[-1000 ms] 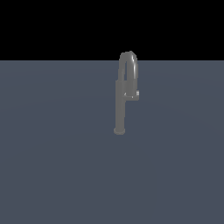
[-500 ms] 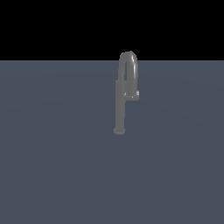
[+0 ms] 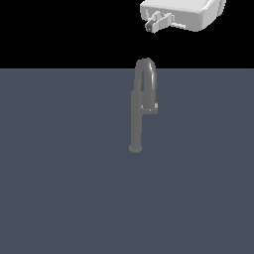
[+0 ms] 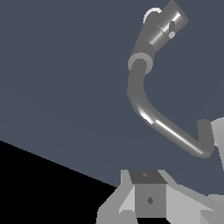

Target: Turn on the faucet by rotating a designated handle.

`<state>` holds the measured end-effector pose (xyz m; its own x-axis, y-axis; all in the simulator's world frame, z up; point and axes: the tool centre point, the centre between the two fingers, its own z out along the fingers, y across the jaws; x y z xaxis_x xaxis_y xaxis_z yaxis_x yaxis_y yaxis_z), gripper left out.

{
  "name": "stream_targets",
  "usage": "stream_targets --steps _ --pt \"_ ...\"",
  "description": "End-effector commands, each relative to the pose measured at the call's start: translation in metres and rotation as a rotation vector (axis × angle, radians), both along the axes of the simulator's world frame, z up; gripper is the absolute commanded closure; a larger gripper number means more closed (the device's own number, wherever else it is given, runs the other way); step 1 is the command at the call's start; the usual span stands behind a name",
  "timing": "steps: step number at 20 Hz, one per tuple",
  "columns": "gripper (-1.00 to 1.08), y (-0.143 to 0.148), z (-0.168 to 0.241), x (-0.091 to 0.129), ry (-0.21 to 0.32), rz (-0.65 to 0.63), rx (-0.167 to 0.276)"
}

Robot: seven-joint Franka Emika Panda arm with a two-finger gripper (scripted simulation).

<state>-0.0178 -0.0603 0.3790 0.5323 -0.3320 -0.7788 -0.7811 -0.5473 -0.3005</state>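
Standing upright on the flat slate-grey surface (image 3: 59, 188), the faucet (image 3: 135, 119) sat a little toward the exterior view's right of centre, its slim column rising from a small round base to an arched spout that curved over and came down again beside the column. The handle (image 3: 151, 107) stuck out as a short stub from the column at about mid-height, toward the exterior view's right, with a lighter tip. High above the faucet, at the upper edge of the exterior view, hung the white body of the arm's hand, and the pincer (image 3: 158, 21) showed there only as pale fingers seen nearly edge-on, well apart from the spout and touching nothing. Whether those fingers were spread or closed could not be told from either view. From the wrist view the faucet (image 4: 151, 83) appeared from above, its spout sweeping out from the column, with the handle (image 4: 172, 27) a small stub with a pale tip on the column's side
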Motion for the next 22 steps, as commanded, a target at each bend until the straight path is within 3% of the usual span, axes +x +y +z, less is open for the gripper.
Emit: stream_targets --steps 1,14,22 --pt "1.08 -0.005 -0.015 0.01 0.05 -0.046 0.051" --pt "1.08 -0.025 -0.11 0.047 0.33 -0.307 0.331" --pt "1.08 -0.025 -0.154 0.053 0.451 -0.419 0.449"
